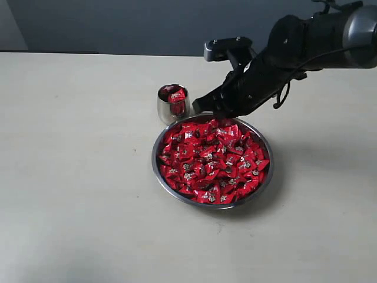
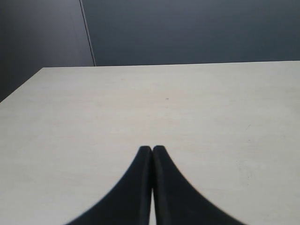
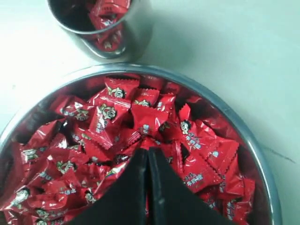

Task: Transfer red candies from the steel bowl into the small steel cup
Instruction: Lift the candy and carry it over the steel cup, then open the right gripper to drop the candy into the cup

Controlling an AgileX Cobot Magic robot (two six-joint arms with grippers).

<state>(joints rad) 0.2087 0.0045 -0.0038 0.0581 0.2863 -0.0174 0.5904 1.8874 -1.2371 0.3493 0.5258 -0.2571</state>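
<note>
Item: one table [image 1: 88, 177], pale cream, with a flat matt top that is marked faintly in places. Two articles are carried directly on it: a wide, shallow steel bowl [image 1: 154, 158], set slightly right of centre in the exterior view, and a small steel cup [image 1: 168, 112], stood upright just beside the bowl's far left rim. Whether cup and bowl are touching cannot be told.
</note>
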